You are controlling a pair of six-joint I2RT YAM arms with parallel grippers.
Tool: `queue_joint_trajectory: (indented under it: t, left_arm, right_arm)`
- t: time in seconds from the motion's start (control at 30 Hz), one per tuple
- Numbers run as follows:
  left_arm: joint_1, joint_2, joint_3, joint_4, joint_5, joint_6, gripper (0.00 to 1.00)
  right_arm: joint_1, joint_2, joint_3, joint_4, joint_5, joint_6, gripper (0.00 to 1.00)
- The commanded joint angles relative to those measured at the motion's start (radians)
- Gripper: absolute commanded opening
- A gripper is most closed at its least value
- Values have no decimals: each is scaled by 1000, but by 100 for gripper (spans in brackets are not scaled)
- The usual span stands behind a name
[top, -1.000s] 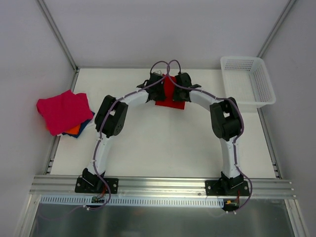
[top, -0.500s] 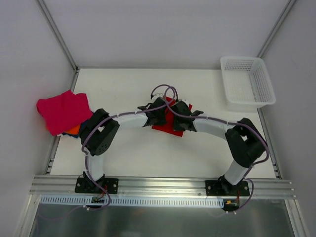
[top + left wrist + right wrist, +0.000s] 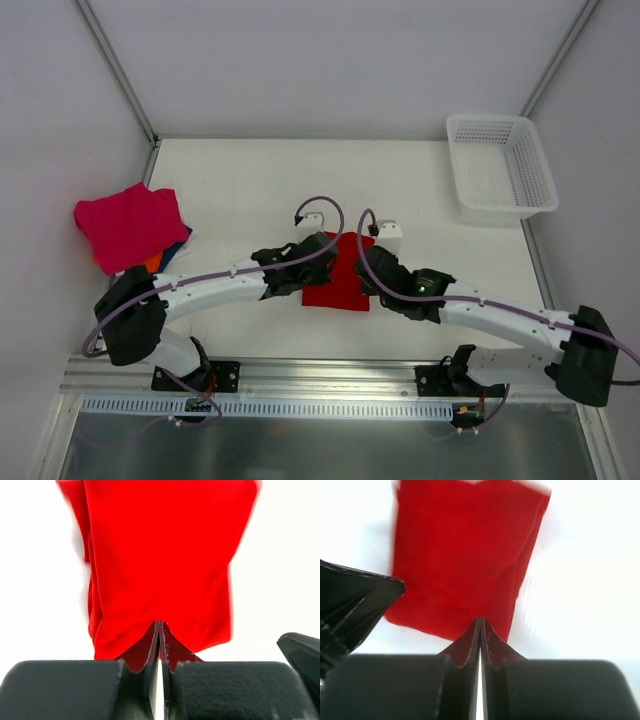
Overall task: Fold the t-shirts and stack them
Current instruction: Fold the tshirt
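Note:
A folded bright red t-shirt (image 3: 340, 292) is held up over the white table (image 3: 250, 180), near the middle and toward the front. My left gripper (image 3: 312, 272) and right gripper (image 3: 368, 275) sit side by side over it. Seen from the left wrist, the left gripper (image 3: 159, 625) is shut on the near edge of the red t-shirt (image 3: 160, 555). In the right wrist view the right gripper (image 3: 480, 621) pinches the same edge of the shirt (image 3: 460, 555). At the table's left edge a magenta-pink t-shirt (image 3: 128, 225) tops a pile, with orange (image 3: 150, 263) and dark blue (image 3: 180, 246) cloth under it.
A white mesh basket (image 3: 500, 165) stands at the back right corner. A metal rail (image 3: 320, 375) carrying both arm bases runs along the front edge. White walls close in the left, right and back sides.
Both arms have drawn back from the far middle toward the front, and the red t-shirt has come with them. Both grippers stayed shut.

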Motion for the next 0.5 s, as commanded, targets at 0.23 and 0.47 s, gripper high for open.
queue_joint_trajectory:
  t: [0.23, 0.47]
  left_arm:
    - [61, 84, 243, -12, -101, 156, 0]
    - [110, 203, 271, 61, -43, 181, 0]
  right_arm:
    - [-50, -53, 129, 25, 162, -139, 4]
    - [-189, 119, 126, 185, -13, -177, 1]
